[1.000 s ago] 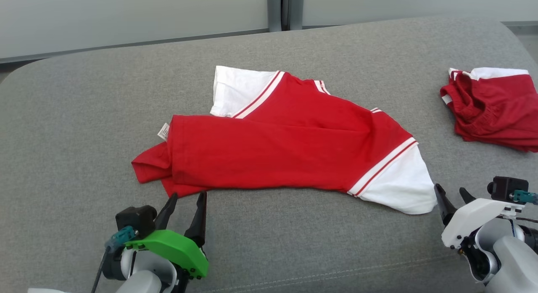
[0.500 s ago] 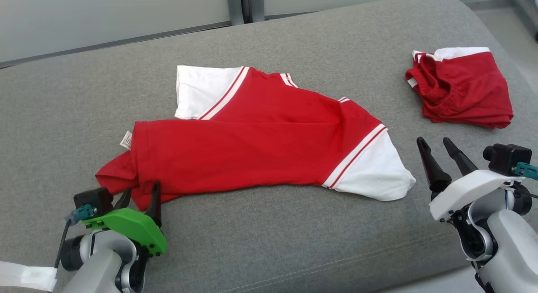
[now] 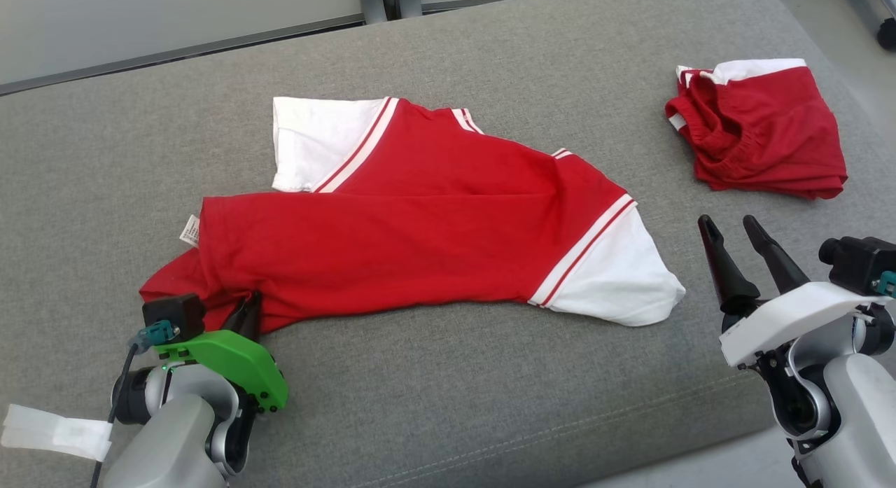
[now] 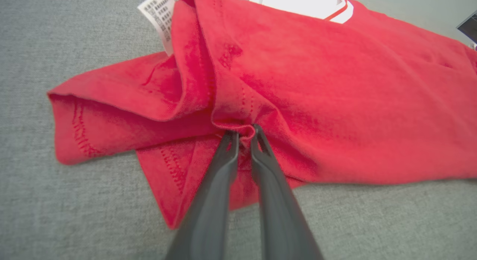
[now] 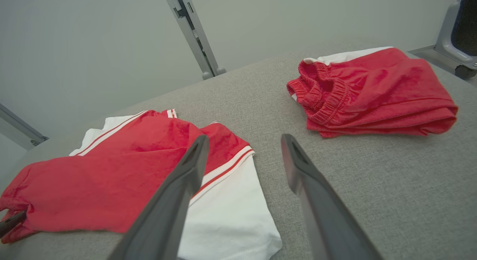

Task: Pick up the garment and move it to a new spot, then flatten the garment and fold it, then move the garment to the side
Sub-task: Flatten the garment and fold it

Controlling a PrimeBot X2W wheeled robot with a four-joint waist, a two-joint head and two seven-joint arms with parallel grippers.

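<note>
The garment (image 3: 420, 222) is a red shirt with white, red-striped sleeves, lying folded lengthwise on the grey cushion (image 3: 490, 404). At its lower left corner my left gripper (image 3: 246, 309) is shut on a bunched fold of the red hem (image 4: 244, 131). A white label (image 4: 158, 13) sticks out beside that corner. My right gripper (image 3: 731, 225) stands open above the cushion, just right of the near white sleeve (image 3: 616, 278), touching nothing. Between its fingers (image 5: 244, 140), the right wrist view shows cushion and part of the white sleeve, with the shirt (image 5: 130, 170) on the left.
A second red garment with an elastic waistband and white trim (image 3: 759, 127) lies bunched at the far right of the cushion. The cushion's front seam (image 3: 560, 432) runs close below the right gripper. A pale wall and a metal post (image 5: 193, 32) stand behind.
The camera has shifted, so the whole scene sits further left. My left gripper reached the hem corner and closed on it. The right gripper rose beside the sleeve, still open.
</note>
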